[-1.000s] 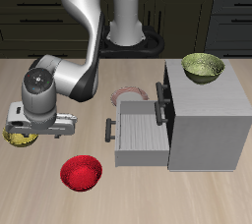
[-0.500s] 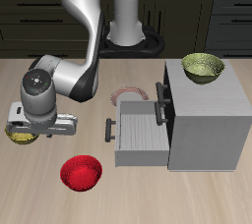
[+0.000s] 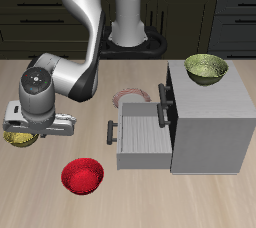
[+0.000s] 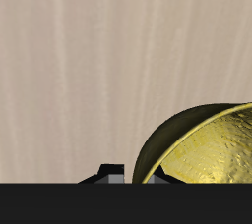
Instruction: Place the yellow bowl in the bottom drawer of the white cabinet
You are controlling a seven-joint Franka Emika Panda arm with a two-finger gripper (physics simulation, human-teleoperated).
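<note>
Nearest the desk's [image 3: 130,197] front edge, out in front of the white cabinet [image 3: 208,122] and off to one side of it, lies a red bowl [image 3: 82,176], which has no part in this job. Farther along the desk from the cabinet, at about the same depth as its pulled-out tray, the yellow bowl [image 3: 19,138] peeks out from under the gripper [image 3: 30,132]; the wrist view shows its shiny rim and speckled inside [image 4: 202,154] pressed close against the jaws, but whether they have closed on the rim or stand apart cannot be told from either view. The bottom drawer [image 3: 142,138] stands open toward the bowl, its tray bare, its black handle facing the arm. On the cabinet's top sits an olive yellow-green bowl [image 3: 206,68], again not the one wanted. To do this step well, I judge the grip on the rim should be firm and square before any lift, the bowl raised level and high enough to pass over the drawer's front and handle, then carried well clear of the red bowl and lowered centred over the tray.
</note>
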